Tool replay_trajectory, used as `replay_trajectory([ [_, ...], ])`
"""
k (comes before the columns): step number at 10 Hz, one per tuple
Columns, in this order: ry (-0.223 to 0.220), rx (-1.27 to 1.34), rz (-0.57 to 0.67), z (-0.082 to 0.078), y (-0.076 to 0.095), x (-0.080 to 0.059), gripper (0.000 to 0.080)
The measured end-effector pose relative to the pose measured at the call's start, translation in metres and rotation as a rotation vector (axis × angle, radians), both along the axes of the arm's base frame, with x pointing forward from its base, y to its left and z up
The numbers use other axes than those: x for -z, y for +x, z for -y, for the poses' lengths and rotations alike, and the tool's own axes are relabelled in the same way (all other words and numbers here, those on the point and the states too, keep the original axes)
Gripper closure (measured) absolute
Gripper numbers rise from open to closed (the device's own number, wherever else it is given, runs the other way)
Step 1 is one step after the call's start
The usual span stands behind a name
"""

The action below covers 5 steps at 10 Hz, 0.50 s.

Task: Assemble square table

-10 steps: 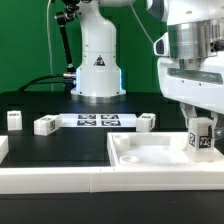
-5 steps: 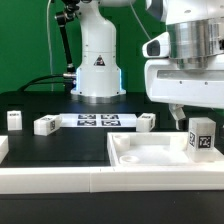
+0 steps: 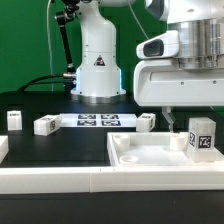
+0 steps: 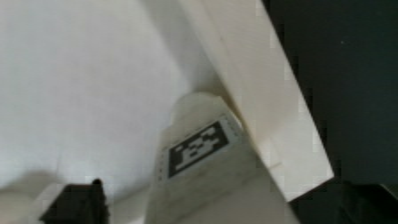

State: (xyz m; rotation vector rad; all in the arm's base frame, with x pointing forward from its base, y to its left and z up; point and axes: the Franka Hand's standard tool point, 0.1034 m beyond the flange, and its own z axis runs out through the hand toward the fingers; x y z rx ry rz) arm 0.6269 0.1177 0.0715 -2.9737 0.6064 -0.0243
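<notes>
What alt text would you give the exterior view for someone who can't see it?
A white robot gripper hangs open just above a white square table top, beside one tagged leg standing upright at the top's edge on the exterior view's right. Three more legs sit on the black table near the marker board.

Bright and even, lit from above. Faint soft shadow inside the square table top [image 3: 150, 153]. Whites nearly blown out along the near rail [image 3: 60, 178]. Coarse, slightly soft exterior view; blurrier wrist view, smeared tag on the leg [image 4: 210, 150].
</notes>
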Motion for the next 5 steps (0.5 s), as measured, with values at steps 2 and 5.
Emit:
replay_trajectory([
  [2,-0.013,-0.128,0.013,-0.0007,-0.0001,-0.0001,0.0151],
  [5,-0.029,-0.336,0.033,0.0006,0.0006,-0.0003,0.0151],
])
